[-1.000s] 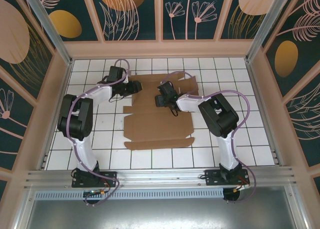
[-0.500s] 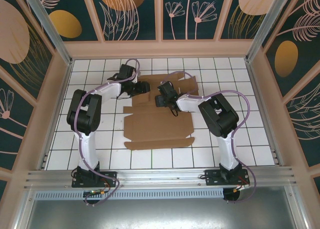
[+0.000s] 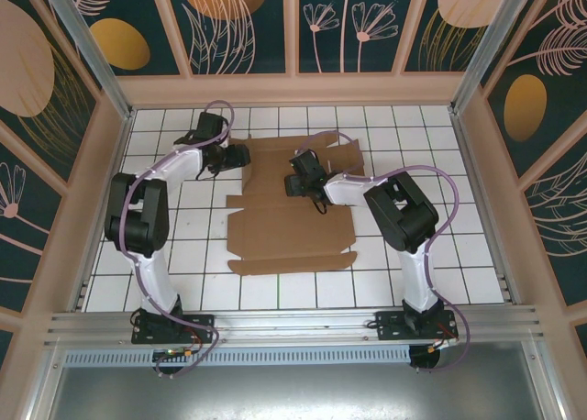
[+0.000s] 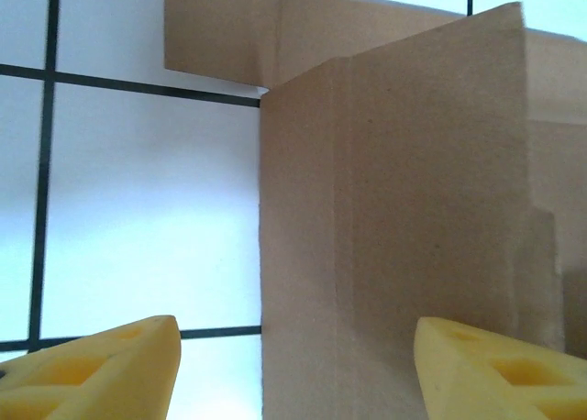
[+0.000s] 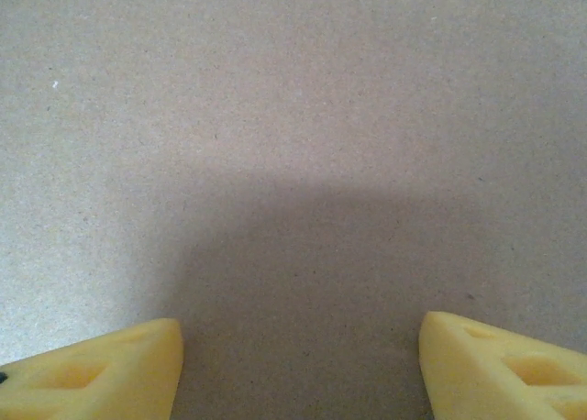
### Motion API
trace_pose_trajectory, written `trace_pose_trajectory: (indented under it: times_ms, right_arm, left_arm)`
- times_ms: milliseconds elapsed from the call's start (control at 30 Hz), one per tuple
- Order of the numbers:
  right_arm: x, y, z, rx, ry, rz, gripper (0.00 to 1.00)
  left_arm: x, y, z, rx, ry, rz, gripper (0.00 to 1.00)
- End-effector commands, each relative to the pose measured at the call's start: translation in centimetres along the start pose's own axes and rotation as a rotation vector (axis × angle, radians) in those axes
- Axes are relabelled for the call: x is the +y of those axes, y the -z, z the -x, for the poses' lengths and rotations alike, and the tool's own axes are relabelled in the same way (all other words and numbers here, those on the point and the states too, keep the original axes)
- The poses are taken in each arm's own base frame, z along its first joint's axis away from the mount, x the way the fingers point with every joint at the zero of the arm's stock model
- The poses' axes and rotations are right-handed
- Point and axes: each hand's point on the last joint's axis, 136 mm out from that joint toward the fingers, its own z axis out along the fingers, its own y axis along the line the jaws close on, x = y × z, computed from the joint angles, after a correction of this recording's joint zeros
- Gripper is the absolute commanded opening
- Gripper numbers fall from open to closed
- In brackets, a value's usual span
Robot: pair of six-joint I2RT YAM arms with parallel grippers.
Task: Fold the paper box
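The left end effector (image 3: 233, 156) has drawn back to the left, off the sheet's far left corner and out to its edge, and its jaws have spread. It now hangs released, gripping nothing. The paper box (image 3: 286, 229) lies mid-bench as a flat die-cut sheet on the white tiled bench (image 3: 183, 255), looking no more folded than before, so the far left flap probably still needs a proper fold. The right end effector (image 3: 296, 179) has not moved. It sits over the far middle of the sheet, jaws apart and empty, likely pinning it.

The overhead view gives the whole layout. The left wrist view adds detail: a creased flap (image 4: 394, 209) runs between the yellow pads (image 4: 101, 365), touched by neither. The right wrist view shows bare cardboard (image 5: 293, 117) under spread pads (image 5: 504, 365).
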Motion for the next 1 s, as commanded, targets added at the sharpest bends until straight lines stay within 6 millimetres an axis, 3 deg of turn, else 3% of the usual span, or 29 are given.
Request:
trace_pose_trajectory:
  times_ms: [0, 167, 300, 500, 767, 900, 967]
  right_arm:
    - [-2.1, -0.6, -10.6, 0.335, 0.023, -0.062, 0.70]
    - [-2.0, -0.7, -10.8, 0.337, 0.023, -0.057, 0.69]
    - [-2.1, -0.7, -10.9, 0.340, 0.025, -0.054, 0.69]
    - [-2.2, -0.7, -11.2, 0.345, 0.033, -0.057, 0.69]
    - [-2.5, -0.8, -11.2, 0.345, 0.041, -0.075, 0.67]
    - [-2.7, -0.9, -11.1, 0.348, 0.047, -0.090, 0.66]
    - [-2.9, -1.0, -11.1, 0.353, 0.048, -0.102, 0.66]
  left_arm:
    - [-0.5, 2.6, 1.6, -0.073, 0.014, -0.030, 0.68]
    - [-1.3, 3.4, 2.1, -0.091, 0.062, -0.135, 0.64]
    - [-2.1, 3.0, 1.5, -0.071, 0.079, -0.207, 0.61]
    - [-0.3, 1.4, 0.4, -0.034, 0.075, -0.135, 0.54]
    - [4.4, 0.2, 0.5, -0.025, 0.016, 0.144, 0.11]
    - [4.4, -1.4, -0.4, 0.015, -0.043, 0.213, 0.03]
    - [3.5, -2.5, -1.1, 0.035, -0.115, 0.272, 0.02]
